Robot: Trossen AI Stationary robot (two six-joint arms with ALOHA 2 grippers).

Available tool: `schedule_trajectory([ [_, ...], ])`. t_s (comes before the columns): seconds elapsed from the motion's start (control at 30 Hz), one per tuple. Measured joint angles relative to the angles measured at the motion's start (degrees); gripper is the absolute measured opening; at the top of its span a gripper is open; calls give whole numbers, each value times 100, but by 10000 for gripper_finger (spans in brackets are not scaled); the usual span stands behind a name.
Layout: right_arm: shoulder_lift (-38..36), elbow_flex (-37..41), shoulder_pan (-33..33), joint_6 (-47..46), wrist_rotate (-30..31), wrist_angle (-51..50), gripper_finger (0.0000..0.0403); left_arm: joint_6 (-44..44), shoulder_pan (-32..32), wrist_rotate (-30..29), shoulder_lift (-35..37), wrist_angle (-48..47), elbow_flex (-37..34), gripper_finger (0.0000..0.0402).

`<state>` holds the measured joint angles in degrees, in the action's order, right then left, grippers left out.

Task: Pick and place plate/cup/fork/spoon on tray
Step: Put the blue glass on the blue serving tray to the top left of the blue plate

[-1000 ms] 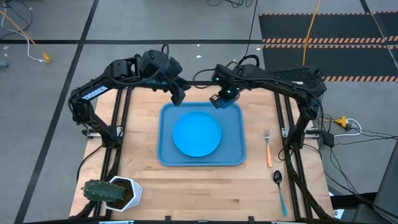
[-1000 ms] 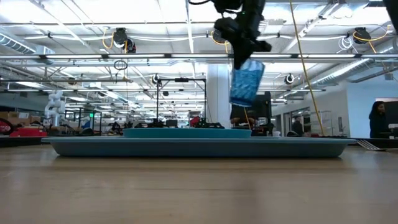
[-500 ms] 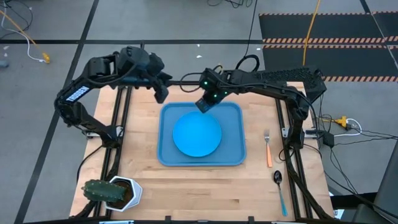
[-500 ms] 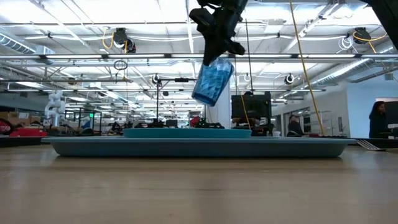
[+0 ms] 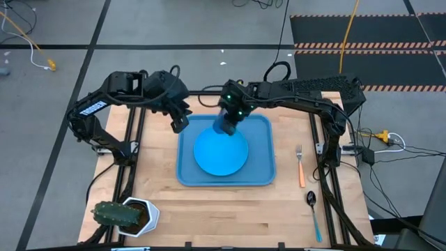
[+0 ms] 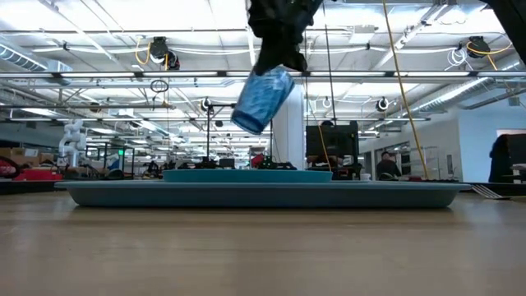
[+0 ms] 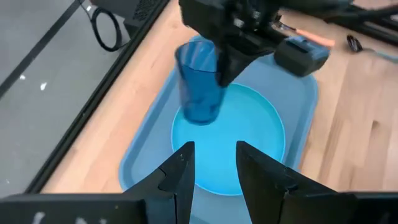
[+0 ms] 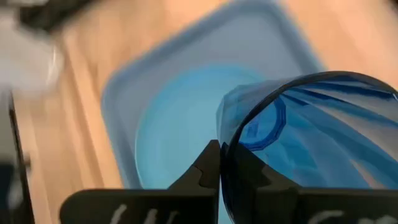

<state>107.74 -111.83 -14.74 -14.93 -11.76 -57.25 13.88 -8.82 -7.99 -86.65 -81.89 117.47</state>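
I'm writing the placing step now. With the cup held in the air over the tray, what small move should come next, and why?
Probably level it, then lower: the right gripper holds the cup tilted, well above the plate already on the tray. The left gripper waits open nearby.

I see the large rectangular blue plastic tray sitting mid-surface on the wooden surface, with the flat round bright-blue plastic plate lying inside it. My right gripper hangs over the tray's far edge, its fingers clamped on the rim of the small translucent dark-blue plastic tumbler, which is tilted and well above the plate. My left gripper waits just beside the tray's far left corner. Right of the tray lies the orange-handled fork with silver metal tines; nearer and further right lies the spoon with the thin light-blue handle. A potted plant stands at the near left corner.
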Motion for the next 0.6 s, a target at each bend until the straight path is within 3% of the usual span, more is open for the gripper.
schedule_trajectory([
  [0.23,-2,107,466,1070,-29,-723,0,191,-52,-21,5,251,0,120],
  [0.43,-2,598,850,804,543,-578,0,882,-52,-19,22,487,2,120],
  [0.6,-2,1192,924,462,592,-148,0,1193,-52,-19,22,679,2,120],
])
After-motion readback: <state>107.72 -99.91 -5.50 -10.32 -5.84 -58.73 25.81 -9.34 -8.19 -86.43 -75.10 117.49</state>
